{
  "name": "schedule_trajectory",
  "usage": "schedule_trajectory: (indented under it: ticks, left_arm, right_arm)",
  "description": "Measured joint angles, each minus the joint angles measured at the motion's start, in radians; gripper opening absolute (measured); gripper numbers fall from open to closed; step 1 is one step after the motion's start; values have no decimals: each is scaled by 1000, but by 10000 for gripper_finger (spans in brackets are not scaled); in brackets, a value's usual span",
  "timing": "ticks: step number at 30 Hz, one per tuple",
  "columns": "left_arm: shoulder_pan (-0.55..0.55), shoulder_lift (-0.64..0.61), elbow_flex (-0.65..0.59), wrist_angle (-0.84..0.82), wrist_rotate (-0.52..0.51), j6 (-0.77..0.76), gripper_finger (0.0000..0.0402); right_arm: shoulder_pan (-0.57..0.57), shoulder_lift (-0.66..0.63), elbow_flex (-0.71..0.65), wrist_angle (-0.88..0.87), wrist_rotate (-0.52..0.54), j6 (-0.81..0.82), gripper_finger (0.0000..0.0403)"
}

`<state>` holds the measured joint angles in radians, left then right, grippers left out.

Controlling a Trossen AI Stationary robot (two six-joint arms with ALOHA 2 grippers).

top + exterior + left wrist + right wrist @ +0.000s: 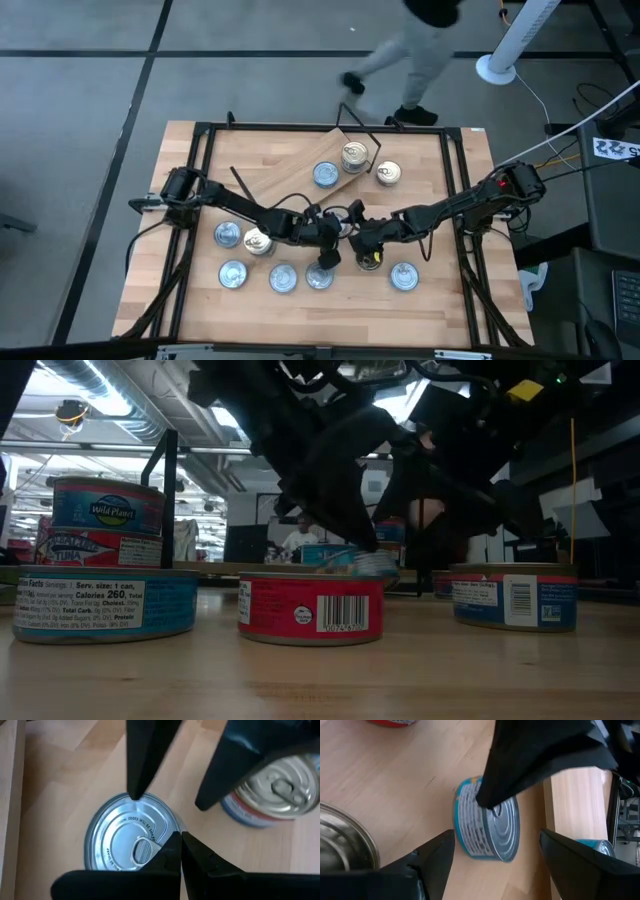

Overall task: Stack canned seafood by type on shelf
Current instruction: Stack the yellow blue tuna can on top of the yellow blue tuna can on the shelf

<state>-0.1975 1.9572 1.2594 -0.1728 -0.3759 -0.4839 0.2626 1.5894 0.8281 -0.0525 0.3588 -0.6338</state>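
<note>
My left gripper [177, 837] is clenched empty, tips over a silver-lidded tin [131, 837] in the middle of the table [450, 300]. My right gripper [495, 865] is spread wide around a blue-labelled tin [487, 822], not gripping. Shelf plank [300, 165] lies near the far edge, carrying three tins

- I see the wooden bench [440, 300] carrying the shelf [290, 165], angled at its far side.
- Tins [232, 274] lie directly on the bench; three tins [354, 154] sit on the shelf.
</note>
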Motion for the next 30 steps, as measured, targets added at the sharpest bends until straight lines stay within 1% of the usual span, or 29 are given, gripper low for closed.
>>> schedule_trajectory:
  ticks: [9,15,18,24,27,30]
  left_arm:
    - [17,-1,2,66,16,-19,0]
    - [28,-15,2,65,23,-34,0]
    - [29,-20,2,94,31,-34,0]
    - [28,-21,2,129,60,-34,0]
    - [28,-21,2,136,68,-34,0]
    - [28,-21,2,140,72,-34,0]
  right_arm:
    - [0,0,0,-20,0,0,289]
    - [0,0,0,-64,0,0,289]
    - [0,0,0,-63,0,0,289]
    - [0,0,0,-61,54,0,289]
    - [0,1,0,-61,54,0,279]
    - [0,1,-1,-65,48,0,253]
